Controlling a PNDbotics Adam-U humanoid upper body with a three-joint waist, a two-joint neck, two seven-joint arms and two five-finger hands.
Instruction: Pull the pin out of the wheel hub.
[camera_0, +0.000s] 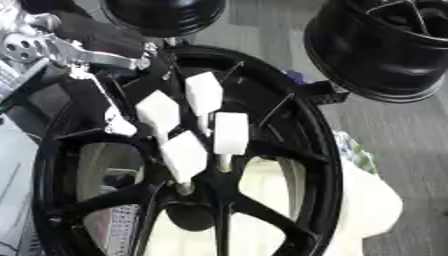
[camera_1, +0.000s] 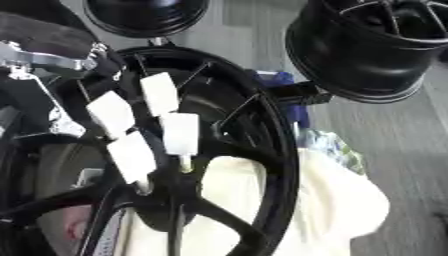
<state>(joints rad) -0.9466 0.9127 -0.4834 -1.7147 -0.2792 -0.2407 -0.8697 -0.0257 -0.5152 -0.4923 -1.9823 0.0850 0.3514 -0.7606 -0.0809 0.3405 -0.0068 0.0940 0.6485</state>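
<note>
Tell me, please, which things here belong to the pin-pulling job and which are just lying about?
Job:
- large black spoked wheel
- white block-tipped pins at its hub
- left hand, at the wheel's upper left

Lying about:
- two spare black rims
- cream cloth

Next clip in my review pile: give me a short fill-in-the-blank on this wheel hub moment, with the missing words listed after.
1. The left hand, with pale fingertips, reaches in from the upper ____ of the view.
2. The big wheel hub in front is ____ in colour.
3. Another dark rim stands at the upper ____.
4. A ____ cloth lies behind the hub's spokes.

Missing words: left; black; right; cream
</note>
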